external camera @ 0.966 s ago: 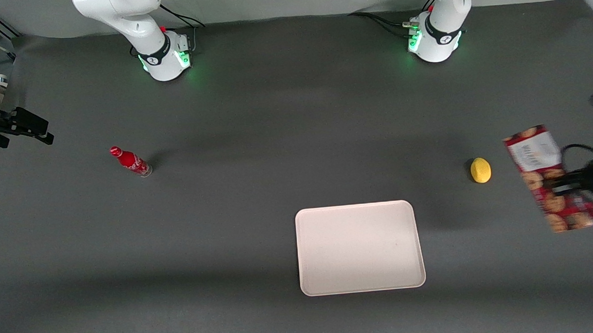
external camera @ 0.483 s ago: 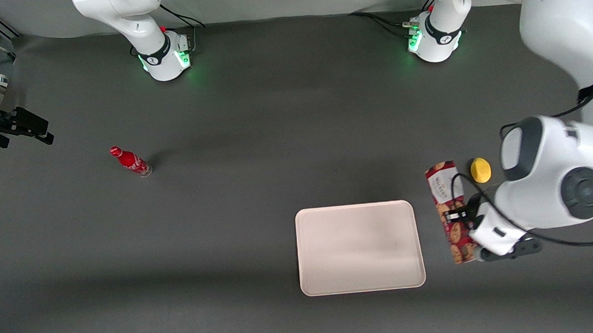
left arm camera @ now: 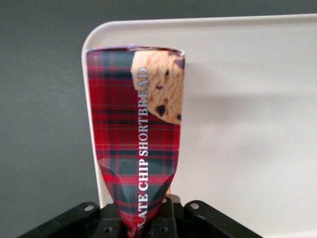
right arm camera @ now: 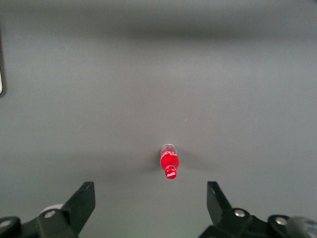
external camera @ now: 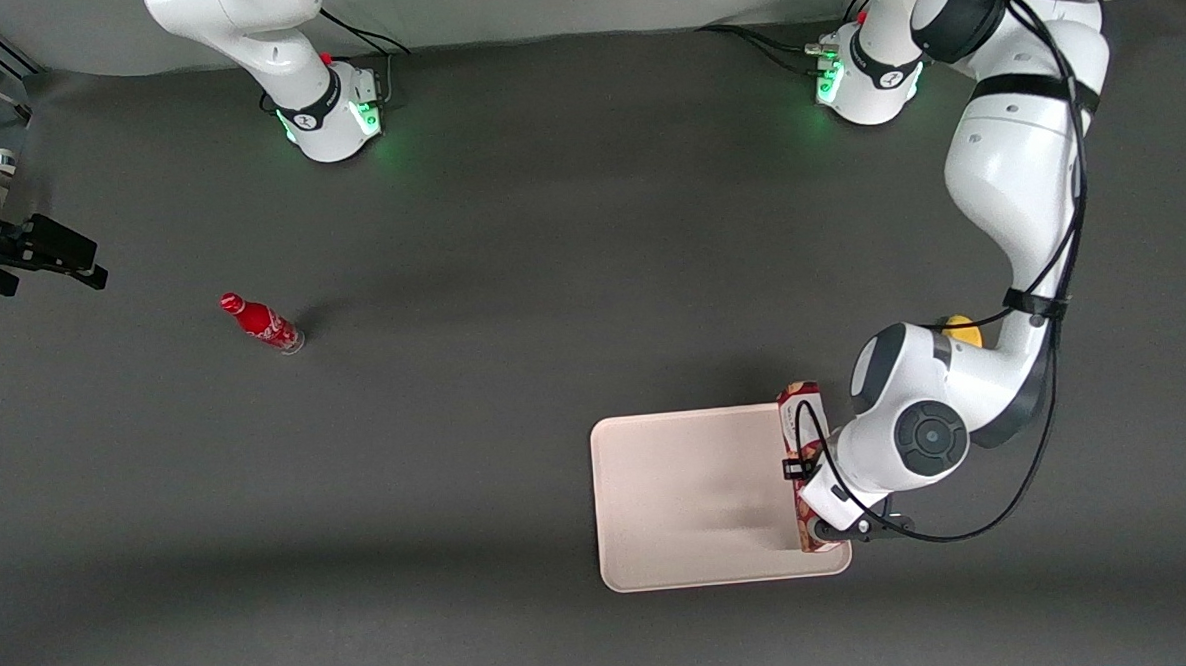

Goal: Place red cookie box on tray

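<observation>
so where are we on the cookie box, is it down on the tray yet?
Done: the red cookie box is picked up, clamped in the left arm's end effector. In hand: it hangs over the tray at the edge toward the working arm's end, dented where it is gripped. Left: whether it touches the tray cannot be told; it still needs lowering and releasing. The yellow lemon and red bottle sit untouched on the table.

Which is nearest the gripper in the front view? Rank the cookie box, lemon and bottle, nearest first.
The gripper is above the tray's edge toward the working arm's end.
1. Cookie box: held in the gripper, on edge above the tray.
2. Lemon: partly hidden by the arm, farther from the camera.
3. Bottle: toward the parked arm's end.
</observation>
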Robot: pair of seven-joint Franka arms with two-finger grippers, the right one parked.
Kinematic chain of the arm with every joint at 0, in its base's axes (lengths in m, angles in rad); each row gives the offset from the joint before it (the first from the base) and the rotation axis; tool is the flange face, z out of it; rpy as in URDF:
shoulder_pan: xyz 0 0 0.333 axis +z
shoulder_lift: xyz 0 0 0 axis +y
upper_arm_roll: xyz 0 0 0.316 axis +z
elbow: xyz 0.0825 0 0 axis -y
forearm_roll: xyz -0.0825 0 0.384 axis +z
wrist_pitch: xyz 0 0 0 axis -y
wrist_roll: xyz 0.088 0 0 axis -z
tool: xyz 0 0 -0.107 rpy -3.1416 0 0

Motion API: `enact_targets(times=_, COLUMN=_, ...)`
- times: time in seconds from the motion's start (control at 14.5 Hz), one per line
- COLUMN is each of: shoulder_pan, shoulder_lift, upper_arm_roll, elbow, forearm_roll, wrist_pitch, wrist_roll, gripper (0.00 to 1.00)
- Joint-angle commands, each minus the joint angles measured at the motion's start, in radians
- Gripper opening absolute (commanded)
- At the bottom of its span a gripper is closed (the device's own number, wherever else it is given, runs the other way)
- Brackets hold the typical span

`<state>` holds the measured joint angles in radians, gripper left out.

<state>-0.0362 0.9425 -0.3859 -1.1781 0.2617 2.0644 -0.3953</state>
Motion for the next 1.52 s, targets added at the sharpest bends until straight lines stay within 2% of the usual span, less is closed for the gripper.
enact_targets(times=0.0, shoulder_pan=0.009, shoulder_lift=0.009, upper_arm_roll=-0.001, elbow=0.009, forearm_roll=0.051, wrist_pitch=0.013, wrist_roll=-0.017, gripper=0.52)
enact_targets(times=0.07, shoulder_pan=0.015, shoulder_lift=0.001, upper_arm_roll=0.001, elbow=0.009, forearm_roll=0.091, wrist_pitch=0.005, wrist_roll=-0.019, gripper=1.0)
enact_targets(times=0.21, shoulder_pan=0.025, shoulder_lift=-0.022, upper_arm_roll=0.001, elbow=0.012, forearm_roll=0.087, wrist_pitch=-0.047, wrist_roll=-0.022, gripper=1.0)
enact_targets(times=0.41, shoulder_pan=0.05, shoulder_lift=-0.103, upper_arm_roll=-0.002, elbow=0.026, forearm_roll=0.07, wrist_pitch=-0.24, wrist_roll=-0.011, gripper=1.0)
enact_targets(times=0.62, shoulder_pan=0.079, shoulder_lift=-0.238, upper_arm_roll=0.01, elbow=0.043, forearm_roll=-0.065, wrist_pitch=-0.444, wrist_roll=0.027, gripper=1.0)
enact_targets(times=0.69, shoulder_pan=0.079, shoulder_lift=-0.287, upper_arm_roll=0.037, elbow=0.06, forearm_roll=-0.09, wrist_pitch=-0.511, wrist_roll=0.058, gripper=1.0)
enact_targets(times=1.1, shoulder_pan=0.079, shoulder_lift=-0.588, upper_arm_roll=0.157, elbow=0.04, forearm_roll=-0.151, wrist_pitch=-0.845, wrist_roll=0.19, gripper=1.0)
enact_targets(times=1.24, shoulder_pan=0.078, shoulder_lift=-0.715, upper_arm_roll=0.206, elbow=-0.07, forearm_roll=-0.168, wrist_pitch=-0.883, wrist_roll=0.304, gripper=1.0)
enact_targets(times=1.45, shoulder_pan=0.07, shoulder_lift=-0.977, upper_arm_roll=0.312, elbow=-0.391, forearm_roll=-0.235, wrist_pitch=-0.786, wrist_roll=0.421, gripper=1.0)
